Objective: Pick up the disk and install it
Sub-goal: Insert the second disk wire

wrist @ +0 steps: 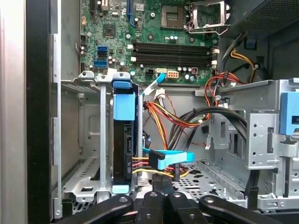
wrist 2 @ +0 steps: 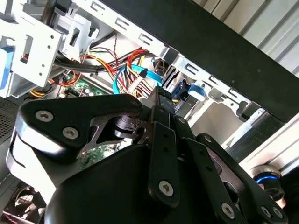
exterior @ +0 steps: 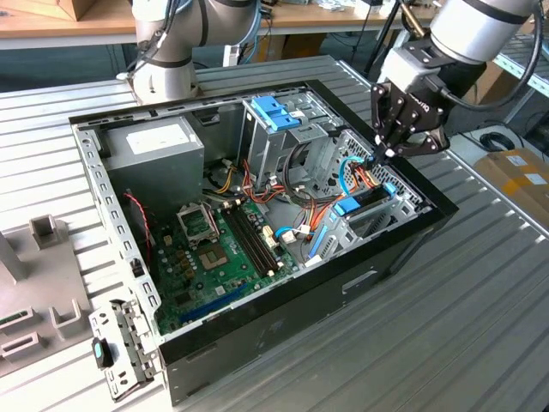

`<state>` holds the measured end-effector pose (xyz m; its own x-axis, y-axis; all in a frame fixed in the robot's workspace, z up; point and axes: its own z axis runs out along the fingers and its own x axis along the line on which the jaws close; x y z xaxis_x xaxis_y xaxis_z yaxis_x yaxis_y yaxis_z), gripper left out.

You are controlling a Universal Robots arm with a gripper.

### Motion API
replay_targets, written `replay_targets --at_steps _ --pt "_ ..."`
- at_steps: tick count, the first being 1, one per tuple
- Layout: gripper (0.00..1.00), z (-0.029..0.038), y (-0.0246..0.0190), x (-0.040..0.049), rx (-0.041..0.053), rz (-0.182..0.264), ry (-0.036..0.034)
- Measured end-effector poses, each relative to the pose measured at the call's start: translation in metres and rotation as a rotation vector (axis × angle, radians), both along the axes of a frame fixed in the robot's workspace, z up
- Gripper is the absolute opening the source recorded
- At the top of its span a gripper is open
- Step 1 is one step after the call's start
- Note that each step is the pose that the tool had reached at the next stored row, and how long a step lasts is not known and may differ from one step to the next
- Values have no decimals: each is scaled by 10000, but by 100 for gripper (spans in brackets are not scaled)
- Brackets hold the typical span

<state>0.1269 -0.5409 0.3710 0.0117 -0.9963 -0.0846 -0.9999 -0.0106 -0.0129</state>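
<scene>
1. Your claw (exterior: 383,154) hangs over the corner of the open computer case (exterior: 283,318) at the exterior view's right. Its tips point down into the case.
2. In both wrist views, the claw's two fingers (wrist: 153,205) are pressed close together. You can see nothing held between them, so the claw is clenched on nothing.
3. The disk (exterior: 369,197) is already inside the case. It sits in a metal slot in that same corner, just under the claw tips.
4. In the first wrist view, the disk (wrist: 125,140) stands on its thin edge between two metal walls. It has a blue plastic piece at each end. The claw (wrist: 163,186) is beside it and does not touch it.
5. A flat blue cable (wrist: 170,157) lies just beyond the claw tips. You cannot tell if the tips touch it.
6. Red, yellow and orange wires (wrist: 163,116) run across the gap next to the disk.
7. The green board (exterior: 214,257) lies flat on the floor of the case.
8. The grey power box (exterior: 159,146) sits in the far corner at the exterior view's left, well apart from the disk.
9. The metal cage with the blue handle (exterior: 274,116) stands at the back of the case.
10. The case rests on a grey ridged table (exterior: 480,326).
</scene>
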Motion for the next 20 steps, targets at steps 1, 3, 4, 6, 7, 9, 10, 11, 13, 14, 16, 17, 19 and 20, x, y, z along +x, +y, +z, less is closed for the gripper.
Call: replay_targets --at_steps 1,3,4,6,7,9,10,11,13,14,16,17,19,20 --pt "10 14 7 0 1 0 0" --pt "10 73 26 0 0 0 0" --pt "10 87 29 0 0 1 0" --pt "10 95 33 0 2 1 0" --pt "10 95 33 -5 2 1 1" --pt "10 96 33 -25 1 0 -1" --pt "10 97 34 -25 -1 1 -2" --pt "10 104 35 -25 -1 1 -2" --pt "10 116 35 -25 1 0 -2" --pt "10 118 35 -25 1 1 -2" --pt "10 118 36 -25 2 1 -2" --pt "10 120 35 -25 0 0 -2" --pt "10 120 35 -25 1 1 -2" --pt "10 121 35 -25 0 1 -2"
